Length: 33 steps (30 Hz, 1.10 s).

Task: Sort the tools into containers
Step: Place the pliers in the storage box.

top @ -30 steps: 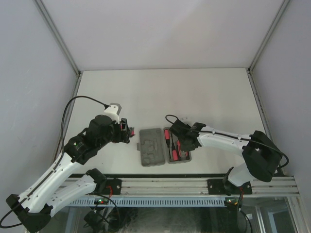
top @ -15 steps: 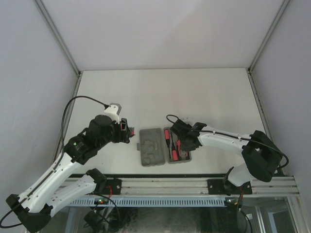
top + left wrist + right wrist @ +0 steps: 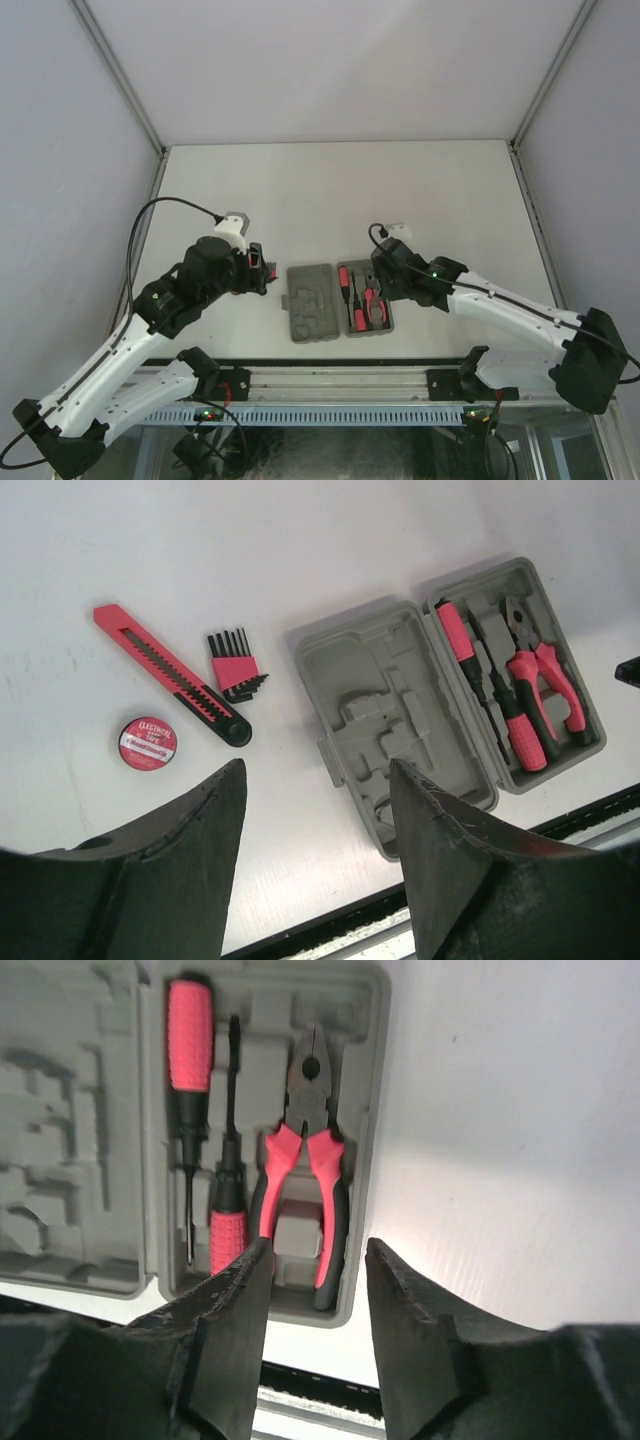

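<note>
From above, the grey case (image 3: 310, 305) lies open on the white table (image 3: 330, 190), close to the near edge and between the two arms. The left pincer (image 3: 262, 270) hangs just left of the case. The right pincer (image 3: 379, 283) hangs over the right half of the case. From up here I cannot tell how wide either pincer is.

The left arm's camera looks down between its two black fingers (image 3: 190, 860). They stand wide apart with nothing between them, so the left pincer is let go and holds nothing. Below it, on the table left of the case, lie a red knife (image 3: 165, 670), a bunch of black keys (image 3: 236, 667) in a red holder, and a round red tape roll (image 3: 147, 743). The keys lie just beside the knife's black end. The tape roll lies near the knife, a little apart. The left half of the case shows bare slots. In the right half lie a big screwdriver (image 3: 455, 640), a small screwdriver (image 3: 525, 742) and the pliers (image 3: 528, 668), side by side.

The right arm's camera shows its own fingers (image 3: 225, 1330) partly apart with nothing between them, so the right pincer is loose and holds nothing. It sits over the jaw end of the pliers, which lie flat in their slot. I cannot tell if the tips touch them.
</note>
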Motion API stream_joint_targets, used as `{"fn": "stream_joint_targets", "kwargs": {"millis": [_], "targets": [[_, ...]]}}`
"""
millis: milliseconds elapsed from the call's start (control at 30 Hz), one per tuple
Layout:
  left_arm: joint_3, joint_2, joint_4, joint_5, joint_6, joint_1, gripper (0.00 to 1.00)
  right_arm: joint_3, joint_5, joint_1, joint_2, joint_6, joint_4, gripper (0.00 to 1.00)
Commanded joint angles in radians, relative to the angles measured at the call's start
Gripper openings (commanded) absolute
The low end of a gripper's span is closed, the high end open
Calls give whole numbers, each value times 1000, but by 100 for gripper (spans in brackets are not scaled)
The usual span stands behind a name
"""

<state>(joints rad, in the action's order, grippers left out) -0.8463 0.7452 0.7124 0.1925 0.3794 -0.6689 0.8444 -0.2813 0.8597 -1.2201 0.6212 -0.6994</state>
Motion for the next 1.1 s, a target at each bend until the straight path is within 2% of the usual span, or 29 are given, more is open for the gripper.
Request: {"fn": "stream_joint_targets", "kwargs": {"millis": [0, 200, 400, 833, 1067], "targets": [[41, -3, -79, -10, 74, 6, 63, -15, -91, -13, 99, -37, 62, 45], [112, 37, -141, -40, 177, 6, 61, -144, -68, -54, 227, -52, 162, 52], [183, 111, -216, -70, 216, 3, 61, -221, 86, -135, 311, 5, 162, 54], [280, 303, -356, -90, 285, -56, 55, -297, 147, -145, 326, 33, 196, 54], [314, 376, -420, -83, 331, -57, 48, -295, 167, -145, 351, 43, 188, 53]]}}
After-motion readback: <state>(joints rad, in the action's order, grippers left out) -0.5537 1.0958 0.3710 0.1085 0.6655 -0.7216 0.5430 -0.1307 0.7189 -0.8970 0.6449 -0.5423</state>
